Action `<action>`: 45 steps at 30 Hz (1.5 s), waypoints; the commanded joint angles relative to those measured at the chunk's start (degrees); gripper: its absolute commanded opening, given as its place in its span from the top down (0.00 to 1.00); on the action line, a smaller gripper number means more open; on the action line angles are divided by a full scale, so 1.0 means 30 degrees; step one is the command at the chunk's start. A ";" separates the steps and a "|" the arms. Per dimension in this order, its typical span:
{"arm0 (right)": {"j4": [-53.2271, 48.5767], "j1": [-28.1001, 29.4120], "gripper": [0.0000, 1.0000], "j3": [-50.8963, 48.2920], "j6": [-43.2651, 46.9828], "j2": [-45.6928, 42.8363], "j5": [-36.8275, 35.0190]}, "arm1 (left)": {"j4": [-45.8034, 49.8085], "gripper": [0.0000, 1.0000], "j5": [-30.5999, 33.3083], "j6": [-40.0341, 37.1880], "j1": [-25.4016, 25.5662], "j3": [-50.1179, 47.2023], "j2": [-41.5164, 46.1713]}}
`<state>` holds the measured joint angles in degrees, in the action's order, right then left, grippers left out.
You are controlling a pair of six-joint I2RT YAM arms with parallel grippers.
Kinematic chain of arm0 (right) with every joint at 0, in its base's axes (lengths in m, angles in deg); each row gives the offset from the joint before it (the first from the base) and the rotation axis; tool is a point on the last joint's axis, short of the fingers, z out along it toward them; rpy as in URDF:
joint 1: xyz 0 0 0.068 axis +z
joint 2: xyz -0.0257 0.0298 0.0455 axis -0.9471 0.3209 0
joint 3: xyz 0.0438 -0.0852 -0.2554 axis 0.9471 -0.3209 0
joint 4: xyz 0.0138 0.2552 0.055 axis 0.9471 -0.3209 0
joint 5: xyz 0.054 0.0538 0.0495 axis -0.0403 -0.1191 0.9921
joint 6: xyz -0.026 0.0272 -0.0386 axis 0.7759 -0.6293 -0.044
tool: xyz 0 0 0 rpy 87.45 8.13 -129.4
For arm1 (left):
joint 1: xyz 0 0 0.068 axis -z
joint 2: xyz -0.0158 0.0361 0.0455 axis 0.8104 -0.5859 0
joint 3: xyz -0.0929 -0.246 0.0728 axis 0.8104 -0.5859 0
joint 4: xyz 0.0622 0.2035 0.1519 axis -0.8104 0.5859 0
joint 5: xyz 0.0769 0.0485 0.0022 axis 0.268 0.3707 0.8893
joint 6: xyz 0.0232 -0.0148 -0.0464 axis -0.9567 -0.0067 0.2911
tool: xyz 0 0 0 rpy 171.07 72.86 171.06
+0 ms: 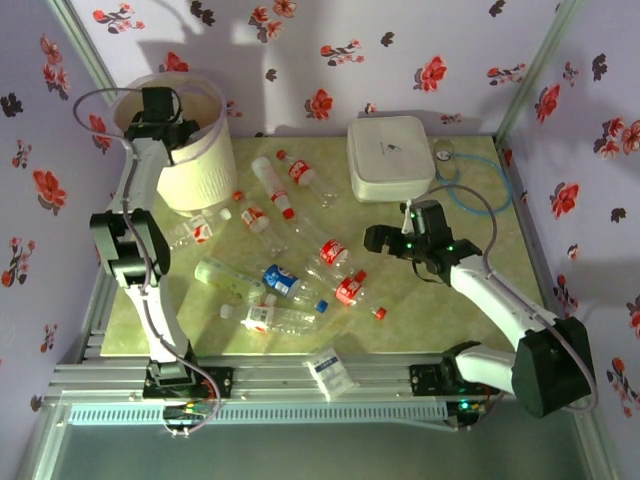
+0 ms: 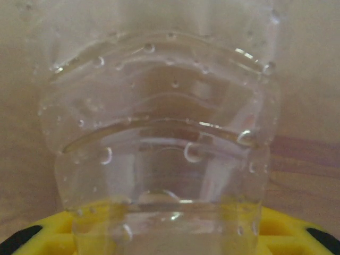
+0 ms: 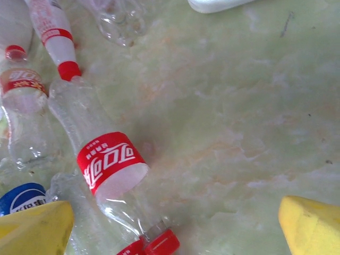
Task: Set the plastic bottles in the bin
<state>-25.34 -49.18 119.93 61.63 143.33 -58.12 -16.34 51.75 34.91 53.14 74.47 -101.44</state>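
The desk [image 1: 450, 310] is the widest thing here, a pale green slab. The bin [image 1: 200, 185] stands at its 10 o'clock corner. My left arm stretches up from the near edge and bends over the bin's rim, so my left hand [image 1: 160, 125] sits above the open mouth, pointing down. It is closed part-way round a clear bottle [image 2: 159, 149], whose ribbed body hangs straight off my yellow fingers. The pale wall behind it is, I judge, the bin's inside. That is what the next move depends on: the bottle is directly over the opening, so I should only need to let go.

My right arm reaches in from 5 o'clock, forearm low and level. My right hand [image 1: 372, 240] hovers over the middle of the desk with its fingers spread wide and holding nothing. The other plastic bottles [image 1: 265, 265] lie scattered between 9 o'clock and the centre. The nearest is a red-labelled bottle [image 1: 335, 255] just beside this hand at about 8 o'clock. Its long axis runs roughly from 10 to 4, so I would need to close across it. My right hand is much the nearer to it. A bottle's red cap [image 1: 380, 313] lies at 6 o'clock from that hand.
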 commanded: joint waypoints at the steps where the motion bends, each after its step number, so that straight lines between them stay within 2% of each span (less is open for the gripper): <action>1: -0.1171 0.0065 0.01 0.0582 0.0561 0.0081 -0.0406 | 0.1067 0.54 -0.0540 -0.0856 0.0119 0.0124 -0.0756; 4: -0.1821 0.0262 0.01 0.0397 0.1316 -0.0267 0.0010 | 0.1027 0.35 -0.0543 -0.0886 0.0126 0.0153 -0.1158; 10: -0.4141 0.1738 0.09 0.0426 0.2339 -0.0366 0.1166 | 0.1369 0.01 -0.0689 -0.0973 0.0125 0.0790 -0.1178; 14: -0.4537 0.3088 0.11 0.0308 0.2139 -0.0407 0.1827 | 0.1976 0.00 -0.0705 -0.1106 0.0115 0.1641 -0.0810; 22: -0.5253 0.4764 0.03 0.0165 0.2031 0.0505 0.1558 | 0.3483 0.00 -0.0705 -0.1463 0.0156 0.3820 0.1088; 29: -0.4626 0.5774 0.01 0.0307 0.1916 0.2684 0.0877 | 0.6930 0.00 -0.0688 -0.2328 0.0345 0.6101 0.3030; 34: -0.4273 0.6136 0.02 0.0334 0.1753 0.4216 0.0303 | 0.5986 0.00 0.0079 -0.2414 0.1512 0.2483 0.7183; 40: -0.3516 0.6276 0.10 0.0016 0.1852 0.4842 -0.0220 | 0.3032 0.00 -0.1125 -0.1199 0.2524 -0.2316 1.1473; 45: -0.3752 0.6282 0.32 0.0458 0.2258 0.5067 0.0272 | 0.1711 0.00 -0.1747 -0.0033 0.2686 -0.4530 1.2690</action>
<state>-36.49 -30.75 120.09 67.49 158.21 -57.27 -7.56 48.85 31.93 60.94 63.74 -62.86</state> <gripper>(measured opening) 0.704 0.996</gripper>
